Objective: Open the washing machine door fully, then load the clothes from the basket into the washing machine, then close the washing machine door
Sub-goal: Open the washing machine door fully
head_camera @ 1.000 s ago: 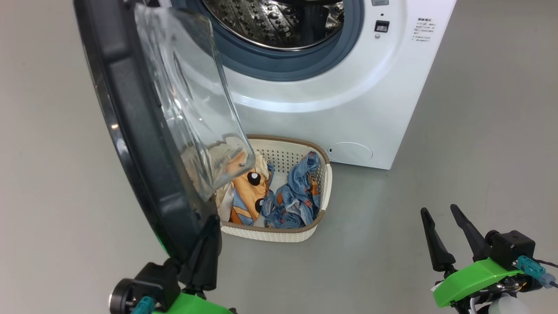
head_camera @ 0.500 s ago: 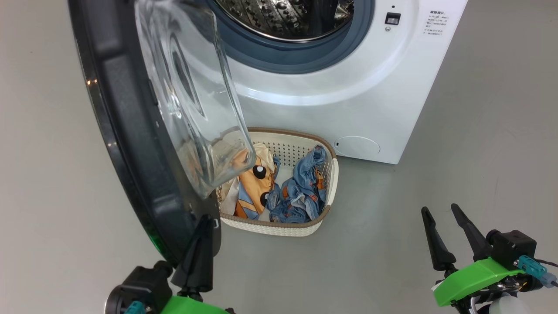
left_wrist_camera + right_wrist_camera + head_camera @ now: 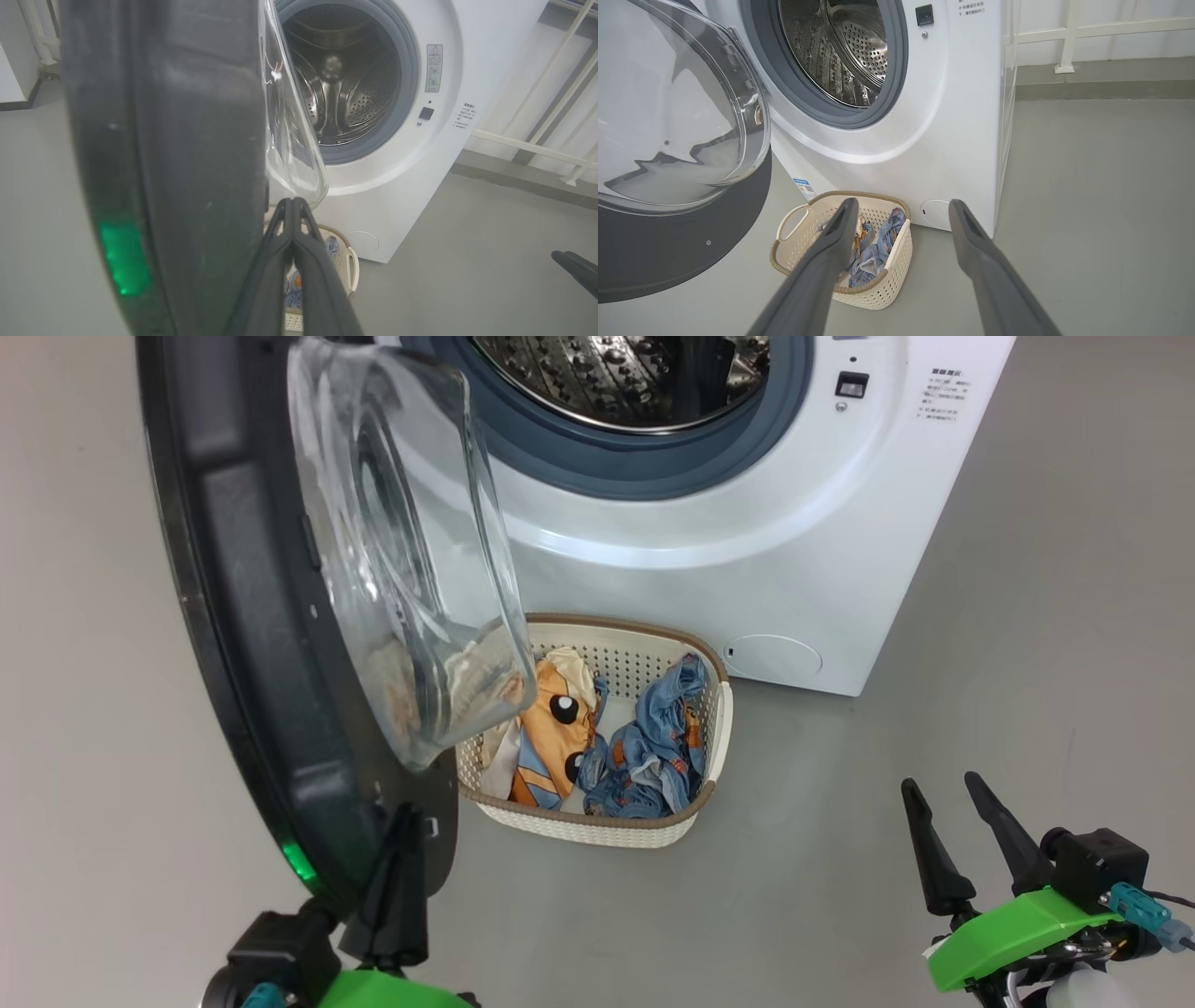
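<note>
The washing machine (image 3: 728, 532) stands open, its steel drum (image 3: 635, 383) showing. The washing machine door (image 3: 252, 616), black-rimmed with a clear glass bowl (image 3: 411, 569), swings out to the left. My left gripper (image 3: 406, 814) is shut, its closed fingers lying against the inner side of the door's lower rim; the left wrist view shows the left gripper (image 3: 293, 203) beside the door (image 3: 187, 140) seen edge-on. The basket (image 3: 644, 829) sits on the floor before the machine with the clothes, one orange (image 3: 551, 728), one light blue (image 3: 653, 747). My right gripper (image 3: 940, 786) hangs open and empty at the lower right, and the right gripper (image 3: 902, 205) points toward the machine's lower right corner.
Grey floor (image 3: 1027, 663) spreads to the right of the machine and basket. A white railing (image 3: 1064, 37) runs along the wall behind the machine. The glass bowl overhangs the basket's left end.
The door has swung further out to the left with my shut left gripper moving along its inner rim. The camera has shifted slightly. The right gripper has held still.
</note>
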